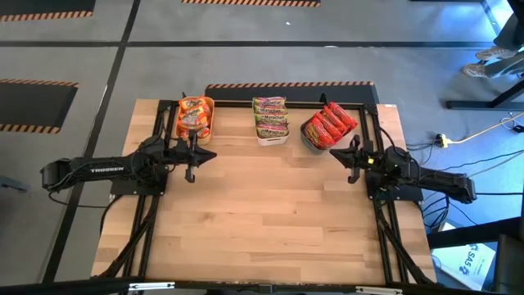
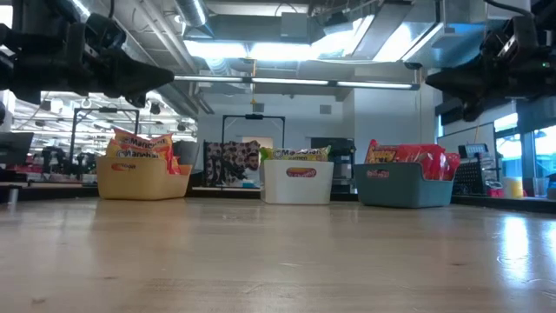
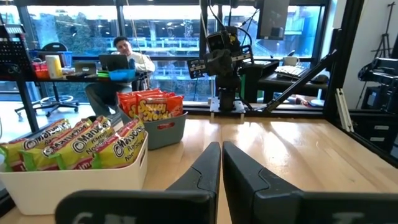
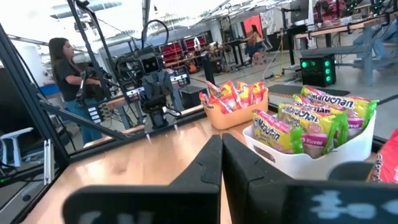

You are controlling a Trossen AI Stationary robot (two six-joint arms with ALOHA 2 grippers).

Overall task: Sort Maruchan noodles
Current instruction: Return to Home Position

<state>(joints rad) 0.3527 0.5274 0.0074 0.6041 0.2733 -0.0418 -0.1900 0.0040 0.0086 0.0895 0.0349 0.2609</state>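
An open-plan robotics lab: hazard-striped floor tape (image 1: 286, 84), strip lights (image 2: 261, 82) under exposed ceiling ducts (image 2: 261, 26), equipment-cluttered desks (image 3: 62, 76).

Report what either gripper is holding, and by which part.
Nothing is held. The left gripper and the right gripper are both shut and empty. The noodle packets all lie in the bins.

Three bins on the counter (image 1: 270, 221): one yellow bin (image 2: 143, 183), one white bin (image 2: 298, 184), one dark grey bin (image 2: 402, 189). I count four green-pink packets (image 1: 271, 116) in the white one; the orange packets (image 1: 195, 113) and red packets (image 1: 329, 124) overlap too much, call it several each. Two arms, so two grabbers: left end effector (image 3: 221, 149), right end effector (image 4: 222, 142).
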